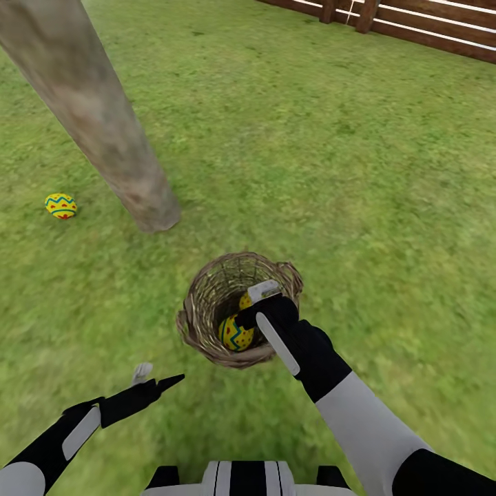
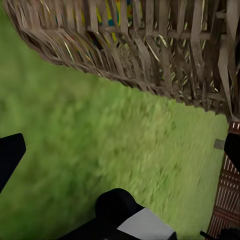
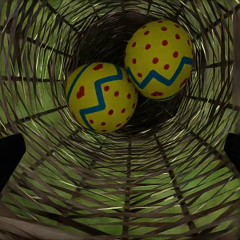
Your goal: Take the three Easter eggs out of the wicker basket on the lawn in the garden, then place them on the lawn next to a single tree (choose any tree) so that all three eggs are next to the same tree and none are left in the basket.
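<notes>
right gripper [image 1: 256, 301]: at the wicker basket [image 1: 207, 289] mouth, jaws spread wide, nothing held
left gripper [image 1: 157, 377]: low over the lawn [image 1: 386, 207] just beside the basket, jaws apart, empty
eggs in basket: two Easter eggs, near egg [image 3: 101, 97] touching far egg [image 3: 159, 59], deep at the bottom
third egg [image 1: 60, 205]: on grass near the tree trunk [image 1: 103, 131], left of it
basket axis: appears upright, mouth facing up, long axis roughly along the right gripper's line
egg axis: can't tell
risk: fingertips snag the weave or shove the light basket over
risk: the touching eggs roll apart and slip the pinch
risk: jaws catch both eggs, one drops
</notes>
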